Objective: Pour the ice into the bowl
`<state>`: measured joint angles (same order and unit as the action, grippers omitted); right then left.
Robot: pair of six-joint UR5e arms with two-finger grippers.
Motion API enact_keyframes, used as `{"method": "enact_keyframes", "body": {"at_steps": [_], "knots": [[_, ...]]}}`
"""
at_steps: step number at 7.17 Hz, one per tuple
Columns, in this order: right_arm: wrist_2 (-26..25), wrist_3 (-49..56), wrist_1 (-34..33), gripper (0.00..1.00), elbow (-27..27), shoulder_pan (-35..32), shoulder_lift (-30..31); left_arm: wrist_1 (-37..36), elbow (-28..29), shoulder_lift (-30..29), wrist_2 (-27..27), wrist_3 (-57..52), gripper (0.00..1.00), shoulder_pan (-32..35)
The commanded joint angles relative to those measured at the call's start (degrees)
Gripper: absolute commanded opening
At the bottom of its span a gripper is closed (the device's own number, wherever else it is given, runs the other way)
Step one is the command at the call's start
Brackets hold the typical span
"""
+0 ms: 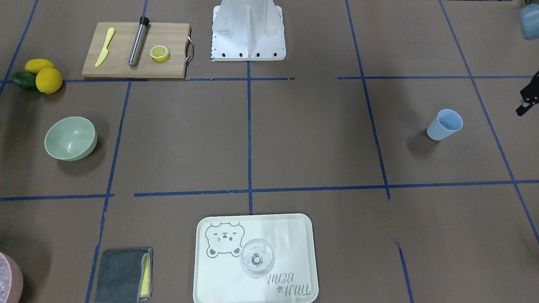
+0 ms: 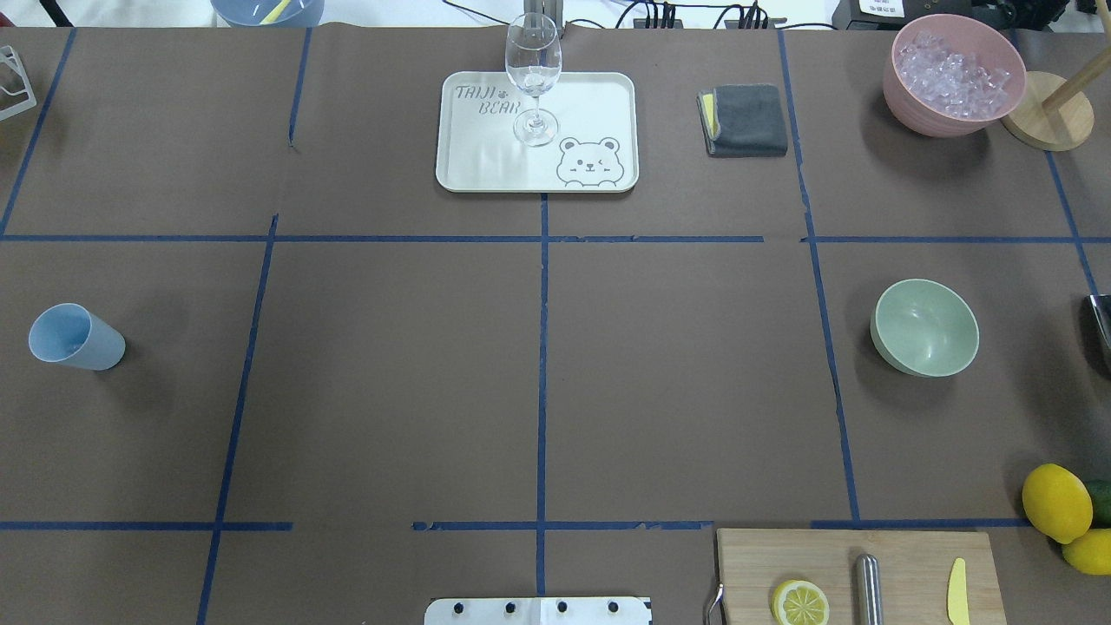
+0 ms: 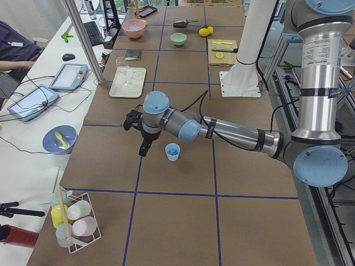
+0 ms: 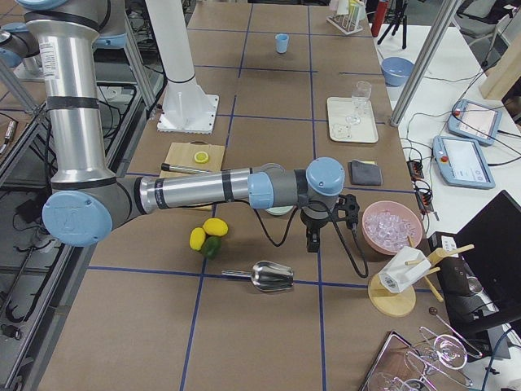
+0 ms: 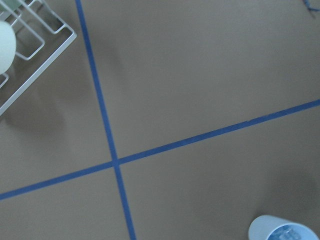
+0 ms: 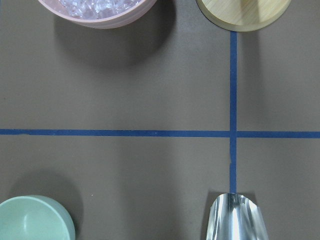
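The light blue cup (image 1: pixel 444 124) stands upright on the robot's left side of the table (image 2: pixel 74 337). In the left wrist view, small clear glossy ice bits (image 5: pixel 289 234) glint inside the cup (image 5: pixel 265 227). The sage-green bowl (image 2: pixel 924 327) sits empty on the right side and shows in the front view (image 1: pixel 70 138) and the right wrist view (image 6: pixel 32 220). My left gripper (image 3: pixel 144 151) hangs high above the table, off to the side of the cup (image 3: pixel 173 152), apart from it. Only its black edge (image 1: pixel 525 101) shows in the front view. My right gripper (image 4: pixel 313 240) hangs near the bowl. Both grippers are open.
A pink tub (image 2: pixel 953 74) of whitish ice stands far right next to a wooden stand (image 2: pixel 1046 111). A metal scoop (image 6: pixel 235 217) lies near the bowl. A tray (image 2: pixel 486 165) holds a wine glass (image 2: pixel 533 74). Also present: a grey cloth (image 2: pixel 745 120), a cutting board (image 2: pixel 903 555) and lemons (image 2: pixel 1055 502).
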<state>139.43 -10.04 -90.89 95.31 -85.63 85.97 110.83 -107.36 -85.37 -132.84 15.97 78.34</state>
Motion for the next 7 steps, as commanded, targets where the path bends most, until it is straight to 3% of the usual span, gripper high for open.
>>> {"method": "enact_keyframes", "body": {"at_steps": [1, 3, 4, 5, 7], "knots": [[0.1, -14.8, 8.7, 1.00, 0.1, 5.9, 0.1, 7.8, -10.6, 8.4, 6.6, 16.0, 1.00, -8.1], [-1.3, -33.0, 27.8, 1.00, 0.0, 13.9, 3.5, 19.0, -13.0, 14.9, 15.3, 26.9, 1.00, -15.2], [-3.2, -40.2, 33.5, 1.00, 0.1, 17.4, 4.8, 22.1, -13.1, 16.0, 17.1, 30.1, 1.00, -17.2], [-5.6, -42.7, 37.1, 1.00, 0.1, 21.3, 5.9, 24.6, -13.1, 17.2, 17.8, 33.1, 1.00, -18.2], [-8.9, -44.8, 39.5, 1.00, 0.4, 26.3, 8.4, 29.8, -13.4, 19.6, 24.4, 38.8, 1.00, -22.9]]}}
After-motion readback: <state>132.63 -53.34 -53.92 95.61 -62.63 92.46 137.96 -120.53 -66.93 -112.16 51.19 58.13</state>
